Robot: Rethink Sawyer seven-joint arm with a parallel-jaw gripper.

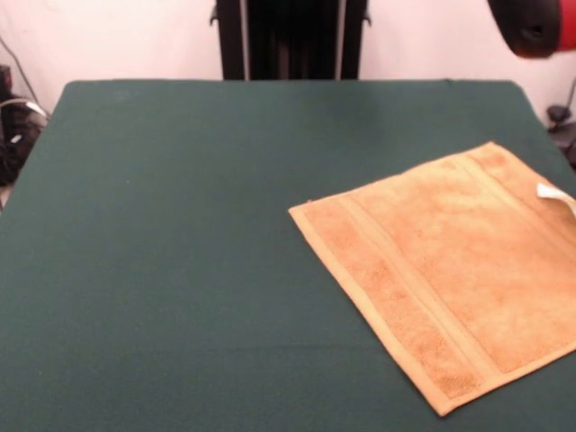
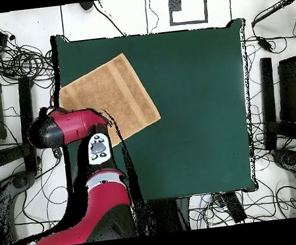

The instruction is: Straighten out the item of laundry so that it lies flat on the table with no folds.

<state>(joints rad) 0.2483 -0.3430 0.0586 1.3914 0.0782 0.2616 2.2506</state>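
Observation:
The orange-tan towel [image 1: 459, 261] lies spread out and turned at an angle on the right side of the dark green table [image 1: 171, 234]. It runs past the picture's right edge, and a small white tag [image 1: 554, 193] shows on its far right side. A woven border band runs along its near-left side. In the overhead view the towel [image 2: 111, 95] lies at the table's [image 2: 195, 109] upper left, with one corner at the table's left edge. The red arm [image 2: 71, 123] covers part of its lower left. No gripper shows in either view.
A red and black arm joint [image 1: 533, 25] hangs at the top right of the front view. The black pedestal [image 1: 290, 38] stands behind the table's far edge. Cables [image 2: 11, 57] and stands lie on the floor around the table.

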